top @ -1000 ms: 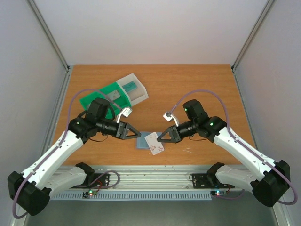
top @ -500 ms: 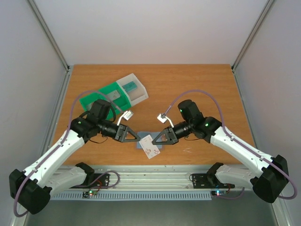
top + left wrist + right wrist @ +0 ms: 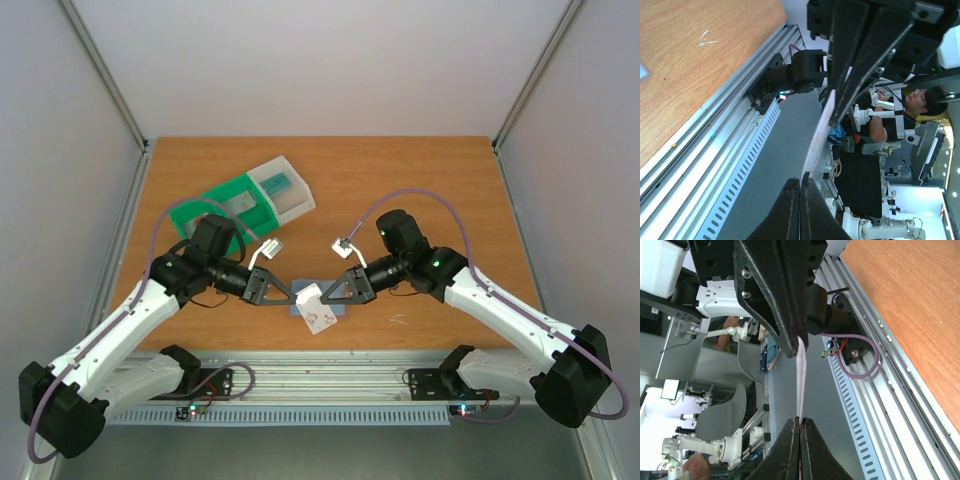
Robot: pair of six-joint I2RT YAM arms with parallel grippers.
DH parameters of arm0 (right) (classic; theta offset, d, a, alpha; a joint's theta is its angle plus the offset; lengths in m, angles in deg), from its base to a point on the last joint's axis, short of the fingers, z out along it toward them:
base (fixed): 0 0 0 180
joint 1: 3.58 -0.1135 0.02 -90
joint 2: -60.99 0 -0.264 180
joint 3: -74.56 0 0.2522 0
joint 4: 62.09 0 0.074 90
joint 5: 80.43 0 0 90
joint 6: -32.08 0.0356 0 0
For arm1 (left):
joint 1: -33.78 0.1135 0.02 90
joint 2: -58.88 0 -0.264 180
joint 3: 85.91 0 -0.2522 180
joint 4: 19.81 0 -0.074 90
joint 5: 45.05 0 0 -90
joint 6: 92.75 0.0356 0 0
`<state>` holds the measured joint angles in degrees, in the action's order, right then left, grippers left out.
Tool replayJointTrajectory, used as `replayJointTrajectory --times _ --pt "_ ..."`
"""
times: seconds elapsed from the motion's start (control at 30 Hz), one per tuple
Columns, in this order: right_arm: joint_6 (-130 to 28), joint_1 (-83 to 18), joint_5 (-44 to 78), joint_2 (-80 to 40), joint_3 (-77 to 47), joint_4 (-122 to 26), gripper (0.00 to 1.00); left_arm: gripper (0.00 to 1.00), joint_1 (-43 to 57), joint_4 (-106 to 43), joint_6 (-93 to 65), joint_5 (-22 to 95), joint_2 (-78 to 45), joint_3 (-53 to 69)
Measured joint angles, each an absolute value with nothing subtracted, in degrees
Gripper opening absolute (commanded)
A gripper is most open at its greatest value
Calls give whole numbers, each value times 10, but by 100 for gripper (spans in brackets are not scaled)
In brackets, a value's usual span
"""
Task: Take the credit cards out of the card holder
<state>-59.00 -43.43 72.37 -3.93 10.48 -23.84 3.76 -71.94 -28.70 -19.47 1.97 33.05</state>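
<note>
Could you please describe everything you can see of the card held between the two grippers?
The card is a thin, pale, plastic-looking rectangle with red blotches on its face. The left gripper and the right gripper are both shut on it, pinching opposite edges. It sits tilted over the blue-grey card holder; whether it touches the holder I cannot tell. Both wrist views show it edge-on as a slim, slightly bowed strip between the two grippers.
</note>
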Motion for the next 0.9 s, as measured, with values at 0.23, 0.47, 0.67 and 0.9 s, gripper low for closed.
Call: replayJointTrajectory --times 0.23,0.47,0.67,0.9 --pt "-579 -435 688 -23 107 -243 28 0 37 -707 -294 -185 39 332" --pt "-522 -436 624 24 124 -274 74 0 37 -690 -317 -125 39 331" --pt "-503 -436 576 54 133 -274 98 1 37 -665 -345 -22 38 328" --pt "-483 -436 524 78 136 -272 98 1 38 -654 -358 134 31 299"
